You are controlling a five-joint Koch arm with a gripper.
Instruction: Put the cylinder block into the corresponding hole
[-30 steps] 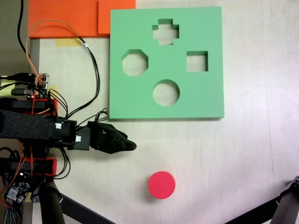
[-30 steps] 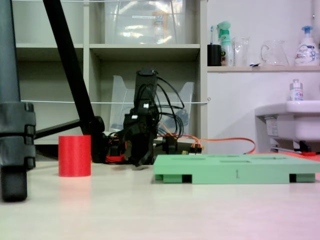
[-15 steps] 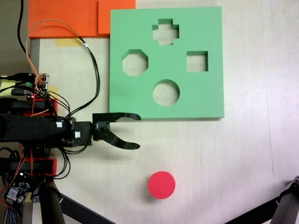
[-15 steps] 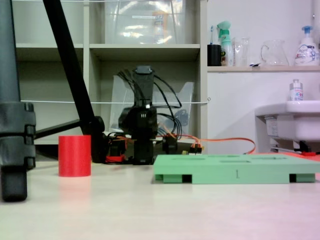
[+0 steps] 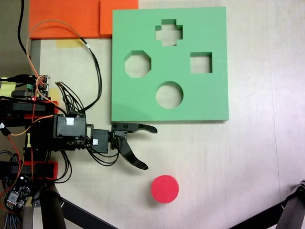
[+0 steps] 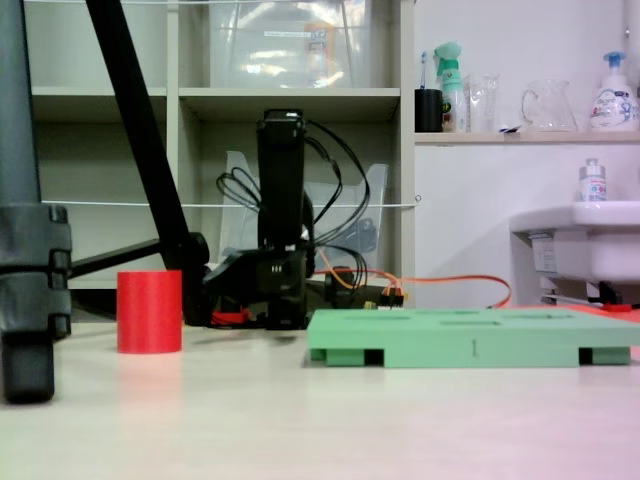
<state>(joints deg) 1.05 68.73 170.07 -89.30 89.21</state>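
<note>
Top-down fixed view: gripper sits just off the near edge of the green foam board, jaws spread wide and nothing between them — one finger runs along the board edge toward the right, the other angles down and right. The cylinder block stands alone on the bare table, below and a little to the right of the jaw tips as this view shows it, near them but apart, untouched. The corresponding hole, the round cutout, lies on the opposite side of the gripper, above it in this view, with the octagonal cutout up to its left and the square cutout up to its right. So block and hole flank the gripper; judged from this, the reach must first go away from the board. Low side fixed view: cylinder block stands upright on a flat face, long axis vertical, left of the arm; the green foam board lies flat to the right. Jaw gap can't be read here, dark against the base clutter.
</note>
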